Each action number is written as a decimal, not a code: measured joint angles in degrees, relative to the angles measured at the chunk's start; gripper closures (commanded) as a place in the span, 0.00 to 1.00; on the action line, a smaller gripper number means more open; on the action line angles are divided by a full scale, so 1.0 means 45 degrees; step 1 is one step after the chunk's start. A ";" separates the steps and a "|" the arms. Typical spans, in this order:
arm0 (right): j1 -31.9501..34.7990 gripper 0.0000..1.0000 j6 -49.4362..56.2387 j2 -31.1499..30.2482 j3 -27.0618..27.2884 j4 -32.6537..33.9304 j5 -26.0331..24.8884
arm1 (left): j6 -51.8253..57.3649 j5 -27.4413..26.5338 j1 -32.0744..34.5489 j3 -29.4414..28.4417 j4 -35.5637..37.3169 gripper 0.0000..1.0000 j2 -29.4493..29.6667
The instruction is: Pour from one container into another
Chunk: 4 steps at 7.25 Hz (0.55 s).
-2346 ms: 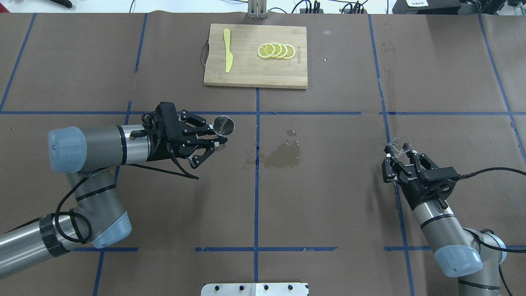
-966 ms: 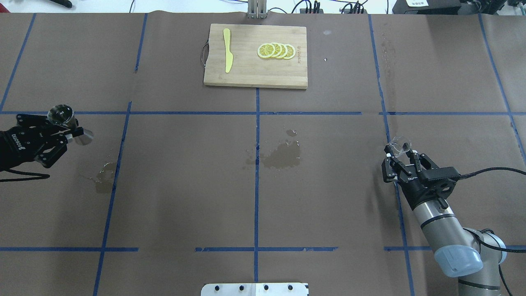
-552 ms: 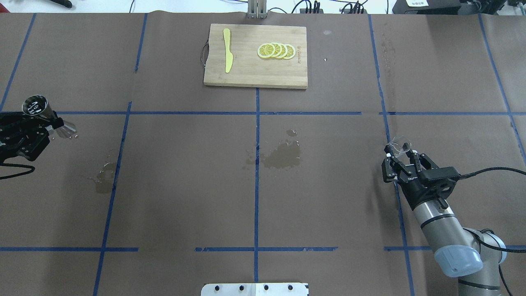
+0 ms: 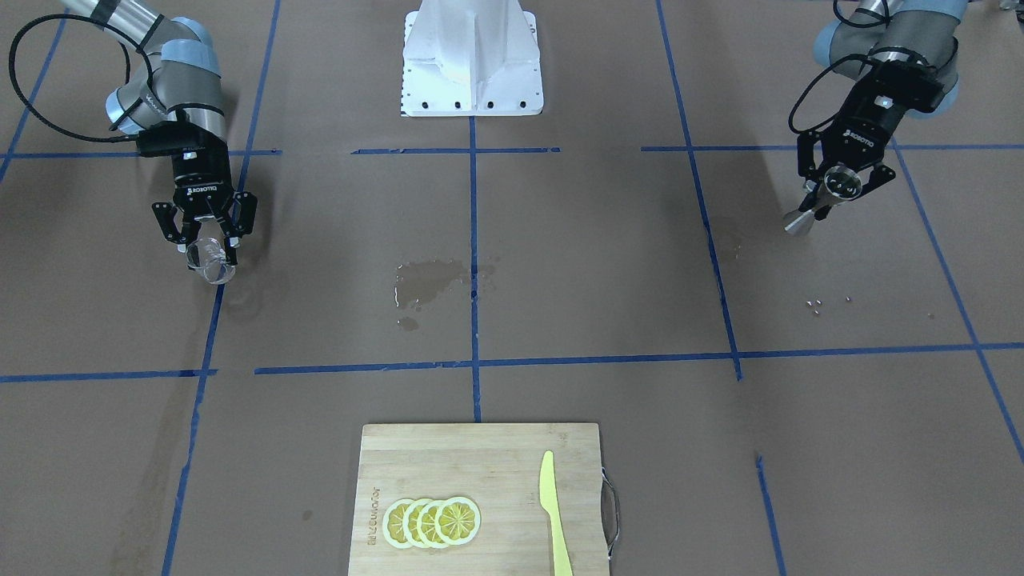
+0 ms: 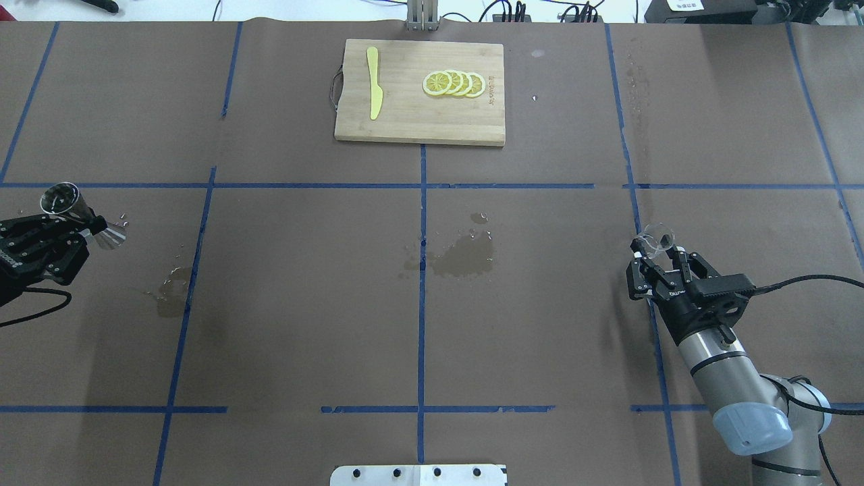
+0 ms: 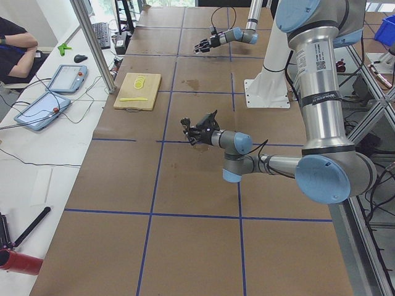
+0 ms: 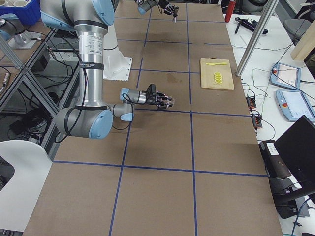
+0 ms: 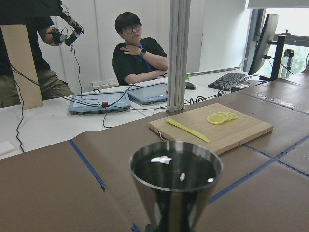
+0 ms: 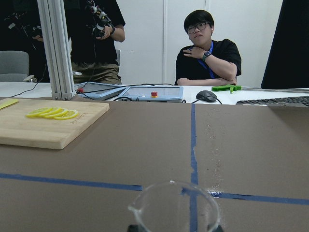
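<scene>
A steel hourglass jigger (image 5: 62, 198) hangs at the table's far left, with my left gripper (image 5: 79, 220) shut on its waist. In the left wrist view the jigger (image 8: 175, 180) stands upright with dark liquid in its top cup. In the front view the jigger (image 4: 838, 184) is at the right in that same left gripper (image 4: 832, 194). The clear glass tumbler (image 5: 656, 239) is at the right of the table, and my right gripper (image 5: 659, 258) is shut on it. Its rim (image 9: 174, 207) shows low in the right wrist view. The two containers are far apart.
At the far middle of the table lies a wooden cutting board (image 5: 418, 121) with lemon slices (image 5: 453, 84) and a yellow knife (image 5: 373, 82). Wet patches mark the paper at centre (image 5: 463, 258) and left (image 5: 172, 297). Small droplets (image 4: 816, 303) lie near the jigger. One operator sits and another stands beyond the table's far edge.
My left arm carried the jigger from near the table's centre to the far left edge, then dropped back slightly. Fresh droplets appeared beside it. The right arm and tumbler stayed still.
</scene>
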<state>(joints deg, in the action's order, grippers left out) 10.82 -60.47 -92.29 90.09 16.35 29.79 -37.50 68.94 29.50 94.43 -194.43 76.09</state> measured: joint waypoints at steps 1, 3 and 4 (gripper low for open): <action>0.0008 1.00 0.0000 0.0001 0.0006 0.0000 0.0000 | -0.0183 -0.0914 -0.0596 -0.0095 0.0014 1.00 -0.0007; 0.0015 1.00 -0.0001 0.0001 0.0016 0.0000 0.0000 | -0.0478 -0.2732 -0.1717 -0.0349 0.0053 1.00 -0.0013; 0.0015 1.00 0.0000 0.0001 0.0019 0.0000 0.0000 | -0.0707 -0.3675 -0.2372 -0.0464 0.0080 1.00 0.0010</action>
<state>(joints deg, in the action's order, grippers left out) 10.89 -60.47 -92.29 90.17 16.35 29.79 -40.68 52.41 18.82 92.34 -194.07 76.13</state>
